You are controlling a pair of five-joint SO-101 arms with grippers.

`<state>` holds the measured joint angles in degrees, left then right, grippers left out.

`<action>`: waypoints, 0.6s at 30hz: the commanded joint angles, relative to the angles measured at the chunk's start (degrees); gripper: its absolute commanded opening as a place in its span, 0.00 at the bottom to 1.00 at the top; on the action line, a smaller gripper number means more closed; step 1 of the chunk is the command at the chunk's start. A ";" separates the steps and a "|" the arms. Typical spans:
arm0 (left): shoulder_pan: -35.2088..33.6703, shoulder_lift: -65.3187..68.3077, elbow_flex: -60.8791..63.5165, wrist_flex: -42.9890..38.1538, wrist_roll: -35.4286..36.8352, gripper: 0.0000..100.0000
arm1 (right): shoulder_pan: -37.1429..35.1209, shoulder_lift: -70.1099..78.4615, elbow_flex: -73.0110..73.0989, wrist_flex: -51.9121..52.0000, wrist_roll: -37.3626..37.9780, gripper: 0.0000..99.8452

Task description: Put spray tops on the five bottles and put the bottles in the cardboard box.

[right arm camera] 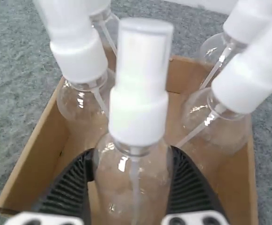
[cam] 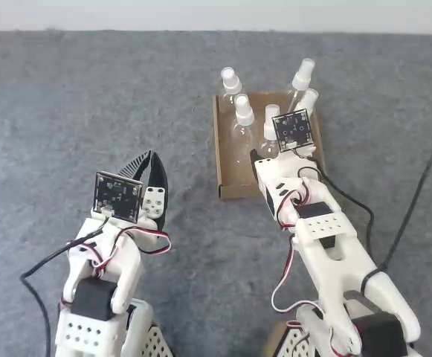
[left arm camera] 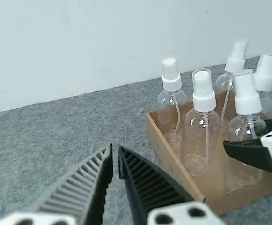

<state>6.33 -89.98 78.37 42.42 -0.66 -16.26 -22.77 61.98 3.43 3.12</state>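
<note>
Clasping one bottle (right arm camera: 135,89), right pincer (right arm camera: 132,158)

Each bottle (right arm camera: 131,178) — clear, with white spray top (right arm camera: 138,84). Cardboard box (right arm camera: 37,154) — brown. Carpet (cam: 89,97) grey, mottled. Left gripper (left arm camera: 115,154) black, ribbed.

glossy clear plastic bottles (right arm camera: 131,173) have smooth spray tops (right arm camera: 140,89); the cardboard box (right arm camera: 28,173) is matt, the cloth (cam: 89,97) rough.

Grey carpeted table (cam: 67,111) carries the cardboard box (cam: 238,191).
</note>
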 commanded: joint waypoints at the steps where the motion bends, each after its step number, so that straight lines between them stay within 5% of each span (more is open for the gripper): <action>1: -0.26 0.79 -0.40 -1.32 0.53 0.01 | 0.84 -0.40 0.00 -0.84 -0.18 0.01; 9: -0.26 0.79 -0.40 -1.32 0.53 0.01 | 0.48 -0.31 0.53 -0.75 -0.18 0.17; 18: -0.26 0.79 -0.40 -1.32 0.53 0.01 | 0.48 -0.48 0.53 -0.75 -0.18 0.17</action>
<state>6.33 -89.98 78.37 42.42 -0.66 -16.35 -22.77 62.51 3.34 2.86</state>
